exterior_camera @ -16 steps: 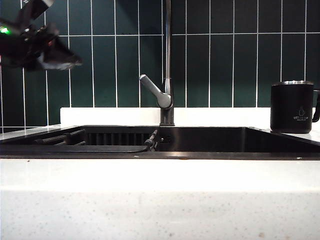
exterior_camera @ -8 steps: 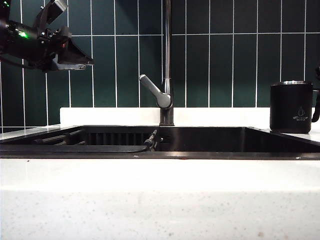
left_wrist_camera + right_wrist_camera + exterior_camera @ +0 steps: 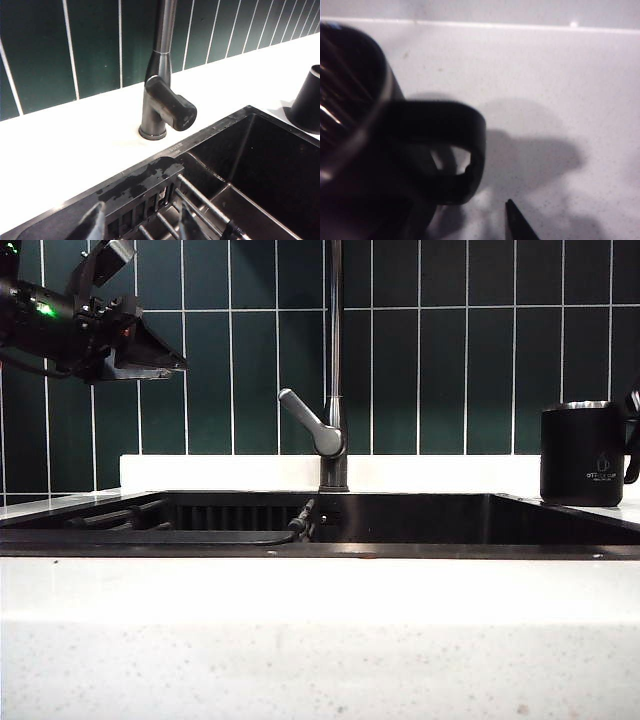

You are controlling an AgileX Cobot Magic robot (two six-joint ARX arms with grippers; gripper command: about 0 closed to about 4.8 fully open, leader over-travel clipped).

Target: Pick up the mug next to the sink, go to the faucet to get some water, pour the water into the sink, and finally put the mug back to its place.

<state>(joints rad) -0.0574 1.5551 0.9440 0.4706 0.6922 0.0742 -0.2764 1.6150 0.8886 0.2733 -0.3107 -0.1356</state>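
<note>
the sink (image 3: 420, 530) spans the counter, with the faucet (image 3: 335, 360) upright behind its middle. the mug (image 3: 583, 453) stands upright on the counter at the sink's right end, its handle (image 3: 451, 145) turned outward, away from the sink. the right gripper (image 3: 633, 400), only just showing at the exterior view's right edge, sits right beside that handle, jaws spread and empty, so it is much the nearer arm. the left gripper (image 3: 140, 225) hangs high over the sink's left end, also spread and empty, facing the faucet.
</note>
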